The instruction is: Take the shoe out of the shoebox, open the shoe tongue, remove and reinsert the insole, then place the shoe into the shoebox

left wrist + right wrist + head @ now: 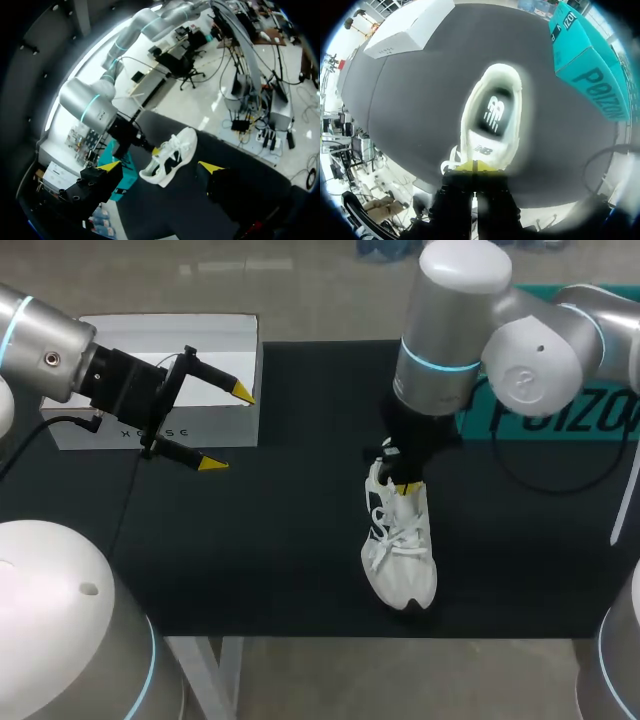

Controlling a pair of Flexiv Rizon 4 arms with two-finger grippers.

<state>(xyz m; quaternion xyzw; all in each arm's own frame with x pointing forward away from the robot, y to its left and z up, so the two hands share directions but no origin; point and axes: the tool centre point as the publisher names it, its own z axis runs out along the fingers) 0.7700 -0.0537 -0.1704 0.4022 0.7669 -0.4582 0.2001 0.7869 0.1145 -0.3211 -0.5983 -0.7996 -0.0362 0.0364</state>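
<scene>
The white sneaker [400,550] lies on the black table mat [300,540], out of its box. The right gripper [403,485] stands over the sneaker's opening, its yellow tips pinched together on the tongue [482,149]. Well to the sneaker's left, the left gripper [225,428] hangs with fingers spread wide just before the white shoebox [215,335], and a teal box [585,65] sits off to the sneaker's right.
</scene>
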